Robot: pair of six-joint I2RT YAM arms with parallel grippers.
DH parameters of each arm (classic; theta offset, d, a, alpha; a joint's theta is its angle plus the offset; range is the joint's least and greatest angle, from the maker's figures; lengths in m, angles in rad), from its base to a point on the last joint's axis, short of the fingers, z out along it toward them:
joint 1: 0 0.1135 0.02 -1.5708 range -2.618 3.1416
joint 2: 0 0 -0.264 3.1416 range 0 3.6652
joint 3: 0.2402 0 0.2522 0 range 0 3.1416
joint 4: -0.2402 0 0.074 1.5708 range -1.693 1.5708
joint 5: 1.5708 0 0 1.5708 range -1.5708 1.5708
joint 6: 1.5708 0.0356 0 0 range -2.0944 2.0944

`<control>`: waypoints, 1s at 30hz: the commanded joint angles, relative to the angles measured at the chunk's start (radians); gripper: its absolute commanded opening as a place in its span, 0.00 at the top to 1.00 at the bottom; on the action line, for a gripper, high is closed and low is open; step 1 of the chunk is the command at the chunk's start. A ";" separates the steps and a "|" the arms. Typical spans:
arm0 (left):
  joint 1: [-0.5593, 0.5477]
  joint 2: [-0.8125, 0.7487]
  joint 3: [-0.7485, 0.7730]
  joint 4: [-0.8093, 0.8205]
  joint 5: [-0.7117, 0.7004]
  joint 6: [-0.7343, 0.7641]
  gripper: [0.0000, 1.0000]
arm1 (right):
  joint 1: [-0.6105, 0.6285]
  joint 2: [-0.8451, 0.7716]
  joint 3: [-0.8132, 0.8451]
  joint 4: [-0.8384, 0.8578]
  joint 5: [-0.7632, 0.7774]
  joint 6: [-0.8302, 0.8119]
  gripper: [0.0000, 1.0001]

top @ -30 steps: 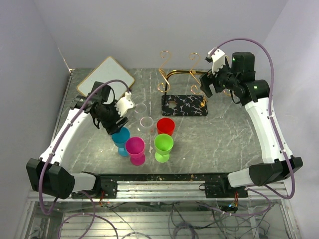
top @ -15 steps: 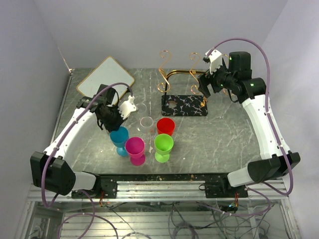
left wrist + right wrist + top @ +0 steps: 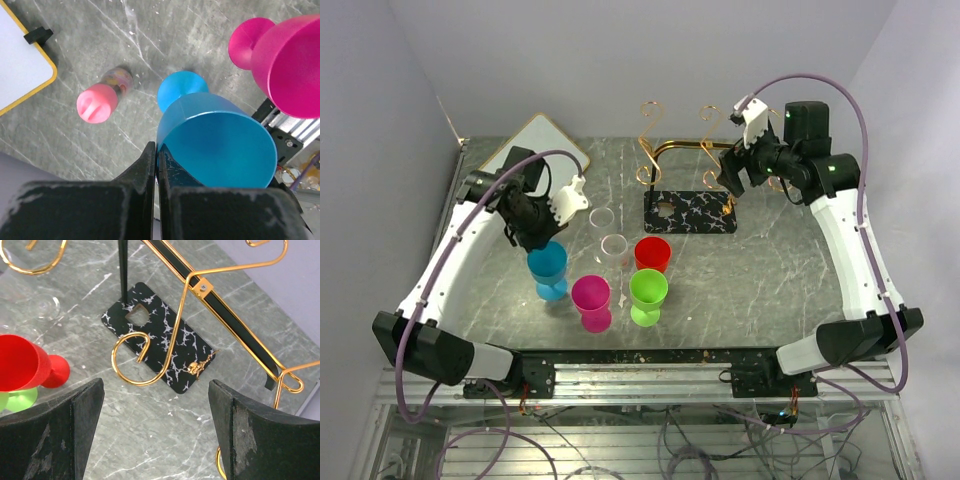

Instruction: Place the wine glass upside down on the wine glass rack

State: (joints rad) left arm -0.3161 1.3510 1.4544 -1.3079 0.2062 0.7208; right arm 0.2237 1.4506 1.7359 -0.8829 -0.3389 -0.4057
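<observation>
The left hand (image 3: pixel 156 150) was clamped on the rim of the blue glass (image 3: pixel 220 150), with its two fingers pressed almost together on the thin wall. The blue glass was upright, mouth up, at the left front part of the desk (image 3: pixel 770 270). I could not tell whether its foot touched the desk. Just to its right stood the pink glass (image 3: pixel 591 297), then the green glass (image 3: pixel 648 290), and the red glass (image 3: pixel 652 253) was behind the green one. Two clear glasses (image 3: pixel 615 245) stood near the red one.

The rack (image 3: pixel 690 212) stood at the back middle of the desk, well apart from the blue glass, and no glass hung on it. The right hand (image 3: pixel 160 430) hovered over the right end of the rack with its fingers wide apart and held nothing.

A small pink thing (image 3: pixel 97 102) lay on the desk near the white board (image 3: pixel 20 65).
</observation>
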 commanded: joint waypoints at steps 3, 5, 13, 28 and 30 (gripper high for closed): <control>-0.009 -0.033 0.170 -0.149 -0.018 -0.040 0.93 | -0.029 -0.037 0.072 -0.062 -0.171 -0.037 0.15; -0.008 -0.067 0.235 -0.133 -0.037 -0.048 0.93 | -0.038 -0.047 0.076 -0.066 -0.204 -0.041 0.14; -0.009 -0.138 0.438 0.084 0.004 -0.123 0.93 | -0.041 -0.039 0.109 -0.025 -0.265 0.005 0.13; -0.008 -0.066 0.530 0.638 0.309 -0.539 0.93 | 0.096 -0.005 0.028 0.487 -0.412 0.444 0.14; -0.009 -0.069 0.509 0.681 0.327 -0.551 0.93 | 0.109 0.004 -0.009 0.567 -0.397 0.540 0.14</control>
State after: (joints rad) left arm -0.3172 1.2938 1.9564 -0.8131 0.4252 0.2790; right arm 0.3004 1.4311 1.7798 -0.5213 -0.7120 -0.0822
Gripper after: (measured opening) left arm 0.082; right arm 0.861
